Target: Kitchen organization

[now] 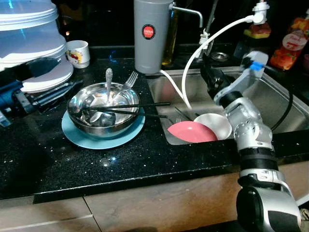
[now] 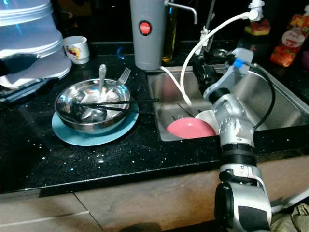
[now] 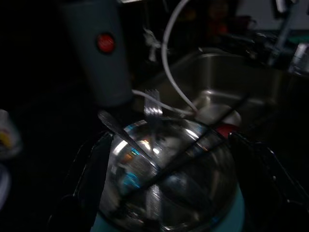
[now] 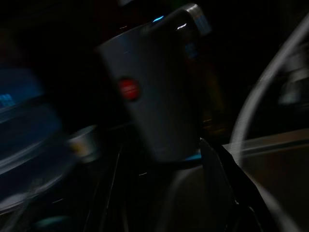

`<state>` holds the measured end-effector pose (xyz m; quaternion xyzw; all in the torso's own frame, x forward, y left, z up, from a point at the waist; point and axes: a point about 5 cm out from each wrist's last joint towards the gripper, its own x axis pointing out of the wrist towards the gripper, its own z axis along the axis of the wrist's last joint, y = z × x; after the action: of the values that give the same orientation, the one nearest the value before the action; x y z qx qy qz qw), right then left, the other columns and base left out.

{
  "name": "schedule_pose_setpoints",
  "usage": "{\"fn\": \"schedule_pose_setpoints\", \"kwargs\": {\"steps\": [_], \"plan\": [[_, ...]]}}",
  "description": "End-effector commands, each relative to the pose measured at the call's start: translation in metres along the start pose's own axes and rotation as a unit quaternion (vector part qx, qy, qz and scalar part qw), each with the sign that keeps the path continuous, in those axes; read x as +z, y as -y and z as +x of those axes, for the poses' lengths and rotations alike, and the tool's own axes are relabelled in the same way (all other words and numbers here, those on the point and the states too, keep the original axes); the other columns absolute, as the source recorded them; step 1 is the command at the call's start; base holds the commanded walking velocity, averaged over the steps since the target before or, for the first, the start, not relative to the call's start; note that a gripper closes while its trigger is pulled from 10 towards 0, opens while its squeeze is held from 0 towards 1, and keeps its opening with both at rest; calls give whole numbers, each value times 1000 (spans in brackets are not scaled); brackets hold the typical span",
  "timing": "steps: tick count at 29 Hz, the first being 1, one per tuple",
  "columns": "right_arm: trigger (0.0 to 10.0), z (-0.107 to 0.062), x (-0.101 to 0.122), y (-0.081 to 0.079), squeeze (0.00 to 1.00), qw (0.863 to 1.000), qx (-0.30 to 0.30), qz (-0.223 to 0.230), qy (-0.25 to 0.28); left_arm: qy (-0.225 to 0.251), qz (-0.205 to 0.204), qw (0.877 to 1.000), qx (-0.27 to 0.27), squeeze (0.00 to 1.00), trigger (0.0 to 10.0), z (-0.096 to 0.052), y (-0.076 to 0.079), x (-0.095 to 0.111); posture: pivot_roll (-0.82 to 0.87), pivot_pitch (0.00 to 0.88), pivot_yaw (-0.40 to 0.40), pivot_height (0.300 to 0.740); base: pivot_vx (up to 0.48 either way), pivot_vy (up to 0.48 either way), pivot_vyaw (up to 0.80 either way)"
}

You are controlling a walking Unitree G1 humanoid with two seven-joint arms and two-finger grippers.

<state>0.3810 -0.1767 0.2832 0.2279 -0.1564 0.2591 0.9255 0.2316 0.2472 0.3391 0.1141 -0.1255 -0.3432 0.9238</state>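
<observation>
While the right gripper (image 1: 208,72) hangs over the sink's (image 1: 282,104) back left part, the pink plate (image 1: 192,132) and white bowl (image 1: 218,124) lie below it at the sink's front edge; finger spread can't be told. Steel bowl (image 1: 102,108) with chopsticks (image 1: 140,109), fork (image 1: 128,80), spoon (image 1: 108,77) sits on the blue plate (image 1: 77,136) mid-counter. Left gripper (image 3: 169,193), fingers spread wide, flanks that bowl, touching nothing.

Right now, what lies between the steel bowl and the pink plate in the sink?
In the left eye view, black chopsticks reach from the steel bowl over bare black counter toward the pink plate.
</observation>
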Motion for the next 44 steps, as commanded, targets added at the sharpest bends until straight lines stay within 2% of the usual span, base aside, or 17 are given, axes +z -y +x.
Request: {"fn": "schedule_pose_setpoints", "kwargs": {"steps": [1, 3, 5, 7, 8, 9, 10, 17, 18, 19, 21, 25, 26, 29, 35, 39, 44], "plan": [[10000, -3, -6, -11, 0, 998, 59, 23, -18, -4, 2, 1000, -24, 0, 10000, 2, 8, -1, 66, 67, -38, 740, 0, 0, 0], [10000, -9, -7, -23, 0, 992, 120, 38, -25, -7, 0, 1000, -20, 0, 10000, 3, 10, -5, 63, 70, -38, 740, 0, 0, 0], [10000, -12, -7, -28, 0, 989, 141, 47, -23, -10, 2, 1000, -17, 0, 10000, 4, 11, -7, 63, 70, -38, 740, 0, 0, 0], [10000, -23, -1, -39, 0, 976, 209, 62, -22, -14, 4, 1000, -8, 0, 10000, 4, 11, -10, 62, 74, -41, 740, 0, 0, 0], [10000, -28, 1, -42, 0, 971, 233, 50, -25, -17, 8, 1000, -5, 0, 10000, 4, 11, -11, 62, 76, -42, 740, 0, 0, 0], [10000, -32, 1, -43, 0, 969, 245, 12, -32, -18, 10, 1000, -2, 0, 10000, 4, 11, -13, 61, 76, -42, 740, 0, 0, 0], [10000, -34, 0, -42, 0, 968, 248, -11, -40, -19, 11, 1000, -1, 0, 10000, 4, 10, -13, 61, 76, -42, 740, 0, 0, 0], [10000, -39, 4, -40, 0, 967, 251, -39, -35, -22, 14, 1000, 2, 0, 10000, 4, 10, -16, 56, 79, -41, 740, 0, 0, 0], [10000, -40, 2, -38, 0, 969, 236, -61, -41, -24, 16, 1000, 4, 0, 10000, 4, 10, -17, 54, 80, -40, 740, 0, 0, 0], [10000, -41, -2, -33, 1000, 972, 213, -81, -51, -26, 17, 999, 6, 0, 10000, 5, 11, -19, 51, 81, -40, 740, 0, 0, 0], [10000, -43, -7, -30, 1000, 974, 196, -95, -57, -26, 17, 999, 6, 0, 10000, 6, 12, -20, 53, 84, -42, 740, 0, 0, 0], [10000, -53, -15, -35, 1000, 971, 210, -96, -67, -25, 14, 1000, 4, 0, 10000, 8, 16, -23, 55, 83, -42, 740, 0, 0, 0], [10000, -57, -17, -39, 0, 969, 224, -77, -70, -25, 13, 1000, 4, 0, 10000, 9, 17, -24, 55, 83, -42, 740, 0, 0, 0], [10000, -65, -19, -47, 0, 963, 254, -44, -75, -28, 12, 1000, 1, 0, 10000, 10, 19, -26, 59, 88, -50, 740, 0, 0, 0], [10000, -74, -17, -57, 0, 960, 272, -27, -61, -24, 1, 1000, -9, 0, 10000, 10, 22, -28, 54, 88, -45, 740, 0, 0, 0], [10000, -80, -16, -62, 0, 954, 288, -36, -69, -19, -4, 1000, -16, 0, 10000, 12, 23, -28, 53, 90, -42, 740, 0, 0, 0], [10000, -80, -35, -68, 0, 950, 284, -76, -101, 6, -33, 999, -32, 0, 10000, 17, 30, -30, 52, 95, -32, 740, 0, 0, 0]]}}
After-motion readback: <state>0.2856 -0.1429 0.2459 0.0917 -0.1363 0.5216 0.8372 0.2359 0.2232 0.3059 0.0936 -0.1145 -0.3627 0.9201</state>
